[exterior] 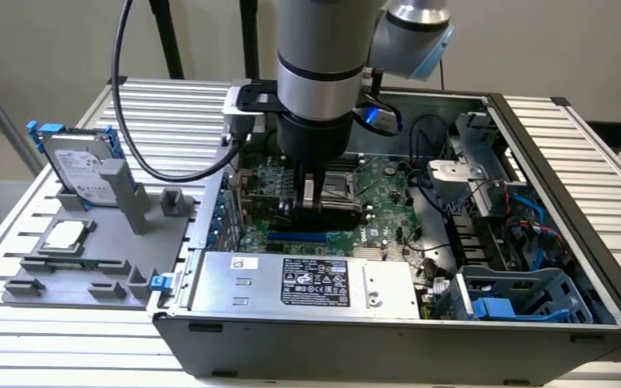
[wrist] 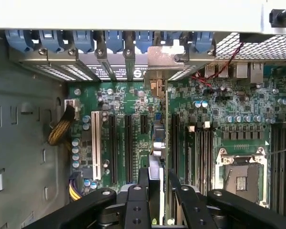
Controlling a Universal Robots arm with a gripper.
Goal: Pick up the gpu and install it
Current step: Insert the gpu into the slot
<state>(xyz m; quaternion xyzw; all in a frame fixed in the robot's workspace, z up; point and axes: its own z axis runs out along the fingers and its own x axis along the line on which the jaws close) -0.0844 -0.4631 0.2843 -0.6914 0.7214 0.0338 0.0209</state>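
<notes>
Grey ribbed aluminium table (exterior: 62, 347) carries everything here, and on it, filling most of the exterior view, sits the open dark-grey metal computer case (exterior: 397, 339) with its silver power supply box (exterior: 300, 283) along the near wall and a blue plastic drive cage (exterior: 526, 299) toward the exterior view's right. Inside lies the green motherboard (exterior: 386, 202), seen close in the wrist view with its row of long black expansion slots (wrist: 127, 148), a white slot (wrist: 96, 145) beside them, and the silver open CPU socket (wrist: 240, 174). The grey cylindrical robot arm (exterior: 316, 65) comes straight down into the case. On the exterior view's left stands a grey plastic fixture tray (exterior: 84, 267) holding an upright silver hard drive with blue rails (exterior: 78, 166) and a small square silver CPU chip (exterior: 62, 236). The black two-finger gripper (wrist: 156, 191) is low over the slots, its fingers (wrist: 136, 200) closed in on the thin flat gpu (wrist: 157, 138), which stands on edge between them, running from the pads toward the case's rear wall. The card's silver metal end bracket (wrist: 163, 59) sits in line with the blue-clipped rear slot covers (wrist: 86, 43). Its lower edge lies along one black slot; whether it is fully seated cannot be told.
</notes>
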